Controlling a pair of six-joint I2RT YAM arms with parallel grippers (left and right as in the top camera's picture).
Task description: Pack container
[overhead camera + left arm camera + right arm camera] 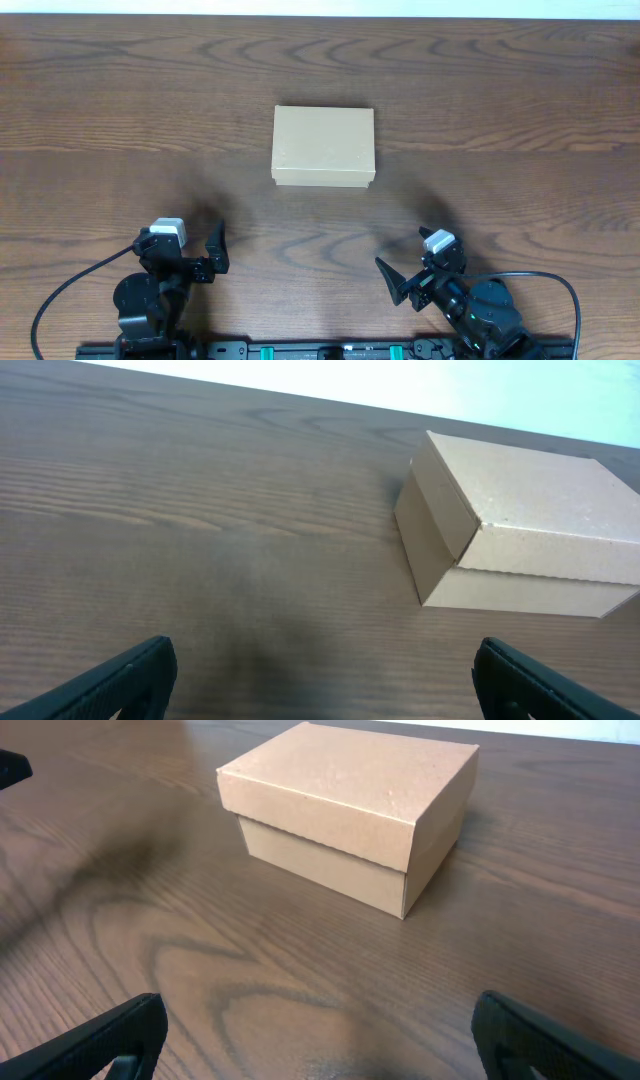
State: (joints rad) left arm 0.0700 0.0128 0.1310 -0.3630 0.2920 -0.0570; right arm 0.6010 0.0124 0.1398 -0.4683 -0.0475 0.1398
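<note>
Open-jawed and empty, the left gripper (322, 675) and right gripper (318, 1030) are hanging at the near edge of the desk (520, 120), well apart from the box (323, 145), which is sitting mid-desk with its lid shut. Nothing is lying outside it. Its contents are hidden, so packing is looking either finished or unstarted.

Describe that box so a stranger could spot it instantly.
Start with the dark wooden table. Near its centre, beyond the two black robot arms, sits a closed tan cardboard box. It is the only pale, plain, loose object there.
</note>
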